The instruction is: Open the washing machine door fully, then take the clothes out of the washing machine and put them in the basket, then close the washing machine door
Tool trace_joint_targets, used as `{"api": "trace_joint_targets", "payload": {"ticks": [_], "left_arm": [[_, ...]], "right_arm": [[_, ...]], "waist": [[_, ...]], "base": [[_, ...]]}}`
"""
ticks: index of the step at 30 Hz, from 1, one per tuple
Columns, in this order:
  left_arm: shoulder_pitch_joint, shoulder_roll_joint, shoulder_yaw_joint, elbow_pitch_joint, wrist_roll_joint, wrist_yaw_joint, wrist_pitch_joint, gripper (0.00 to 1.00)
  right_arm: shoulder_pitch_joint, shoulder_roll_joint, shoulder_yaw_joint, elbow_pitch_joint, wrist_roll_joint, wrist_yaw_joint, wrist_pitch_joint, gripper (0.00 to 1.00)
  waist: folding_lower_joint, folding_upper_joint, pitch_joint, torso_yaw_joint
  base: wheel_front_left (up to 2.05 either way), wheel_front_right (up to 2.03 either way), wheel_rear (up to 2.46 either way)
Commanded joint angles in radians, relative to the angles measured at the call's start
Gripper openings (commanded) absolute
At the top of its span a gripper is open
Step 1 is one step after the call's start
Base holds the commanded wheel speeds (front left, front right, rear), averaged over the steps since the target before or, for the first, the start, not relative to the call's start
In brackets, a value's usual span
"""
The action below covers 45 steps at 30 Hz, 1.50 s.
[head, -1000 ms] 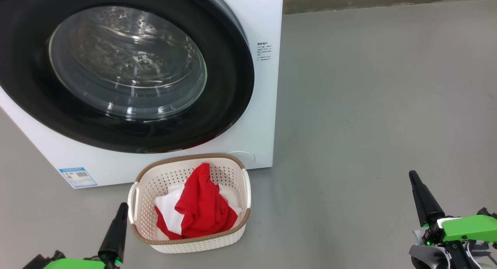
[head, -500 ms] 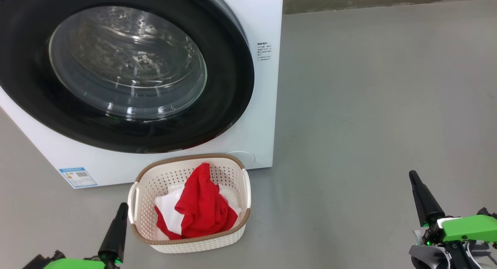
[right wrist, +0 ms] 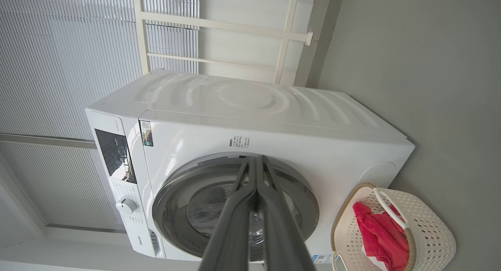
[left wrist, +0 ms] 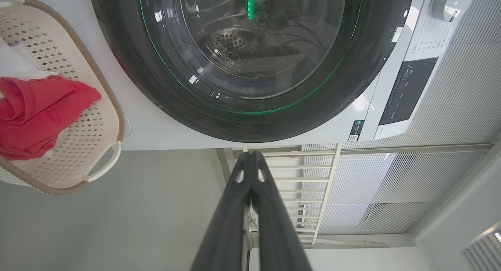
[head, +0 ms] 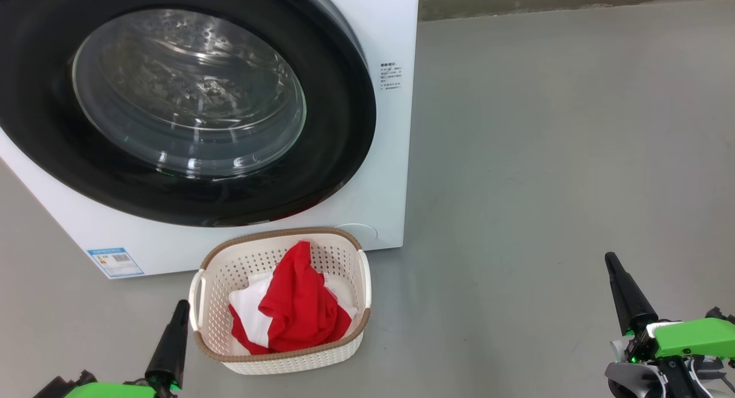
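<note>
The washing machine [head: 390,157] [right wrist: 250,118] stands on the floor with its black-rimmed round door [head: 189,99] [left wrist: 250,60] [right wrist: 235,208] lying flat against the front, steel drum visible through the glass. Just in front of it sits the cream basket [head: 221,306] [left wrist: 94,118] [right wrist: 426,224], and the red and white clothes [head: 296,306] [left wrist: 35,110] [right wrist: 377,232] lie inside it. My left gripper [head: 182,304] [left wrist: 250,155] is shut and empty, just left of the basket. Far to the right, my right gripper [head: 610,257] [right wrist: 256,158] is shut and empty, high over the floor.
Grey floor [head: 545,157] spreads to the right of the machine up to a wall base [head: 574,4]. A blue sticker [head: 115,262] marks the machine's lower front. White slatted panels and a white rail frame [left wrist: 328,185] stand behind the machine.
</note>
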Motion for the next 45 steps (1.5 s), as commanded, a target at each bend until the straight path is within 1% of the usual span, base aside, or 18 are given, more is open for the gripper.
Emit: {"api": "trace_joint_targets", "payload": {"ticks": [1,45], "left_arm": [[-0.039,0.010,0.036,-0.021,-0.007,-0.007,0.006,0.00],[-0.039,0.010,0.036,-0.021,-0.007,-0.007,0.006,0.00]], "right_arm": [[-0.042,-0.008,0.017,-0.031,-0.001,-0.001,0.007,0.00],[-0.042,-0.008,0.018,-0.031,-0.001,-0.001,0.006,0.00]], "waist": [[0.0000,0.0000,0.000,0.000],[0.0000,0.0000,0.000,0.000]], "base": [[0.00,0.00,0.00],[0.00,0.00,0.00]]}}
